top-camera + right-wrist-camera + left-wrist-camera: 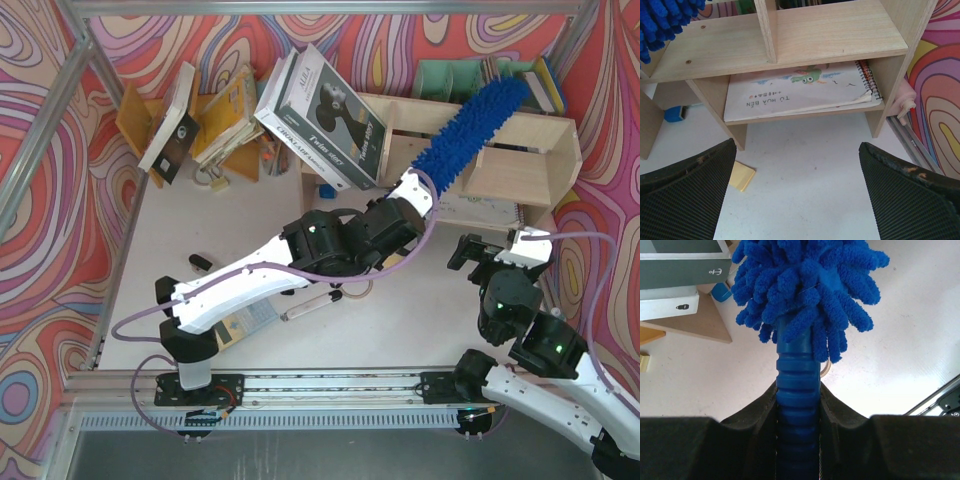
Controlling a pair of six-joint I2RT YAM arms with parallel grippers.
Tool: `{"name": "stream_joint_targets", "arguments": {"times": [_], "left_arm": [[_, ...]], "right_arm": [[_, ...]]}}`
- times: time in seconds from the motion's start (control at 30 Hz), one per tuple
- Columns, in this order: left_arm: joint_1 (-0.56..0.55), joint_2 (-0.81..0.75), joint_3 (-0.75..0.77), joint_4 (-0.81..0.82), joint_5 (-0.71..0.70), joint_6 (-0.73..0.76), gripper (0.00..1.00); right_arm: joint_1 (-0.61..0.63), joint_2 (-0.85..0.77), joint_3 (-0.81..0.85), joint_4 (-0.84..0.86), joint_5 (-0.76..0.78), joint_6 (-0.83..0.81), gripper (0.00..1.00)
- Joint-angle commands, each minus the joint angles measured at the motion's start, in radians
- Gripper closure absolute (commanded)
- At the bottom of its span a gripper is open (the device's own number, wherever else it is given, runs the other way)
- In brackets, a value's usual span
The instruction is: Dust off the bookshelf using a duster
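My left pincer (798, 395) is clamped tight round the ribbed handle of the duster (470, 130), so the pick-up is done and I judge the wiping itself is in hand. From above, the blue fluffy head lies slanting across the top of the bookshelf (520, 170), running from its near left part toward the far right. Whether the strands press on the wood or only hang over it I cannot tell. How much of the board has been covered the pictures do not show. What I reckon is left: the rest of the top, the dividers, and the lower shelf where a spiral notebook (800, 90) lies. My right pincer (797, 170) hangs near the shelf front, jaws spread wide, holding nothing
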Motion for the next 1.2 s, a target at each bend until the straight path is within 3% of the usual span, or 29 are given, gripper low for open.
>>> {"name": "stream_joint_targets", "arguments": {"times": [0.0, 0.3, 0.6, 1.17], "left_arm": [[-0.015, -0.066, -0.042, 0.082, -0.085, 0.036, 1.00], [0.031, -0.084, -0.070, 0.063, -0.164, 0.014, 1.00], [0.082, 0.036, 0.087, -0.053, -0.093, -0.029, 1.00], [0.011, -0.057, -0.040, 0.123, 0.032, 0.081, 1.00]], "right_arm": [[0.001, 0.022, 0.004, 0.011, 0.019, -0.007, 0.03], [0.000, 0.006, 0.011, 0.009, 0.013, 0.002, 0.03], [0.001, 0.001, 0.008, 0.013, -0.005, -0.001, 0.03], [0.001, -0.017, 0.010, 0.014, 0.005, 0.000, 0.03]]}}
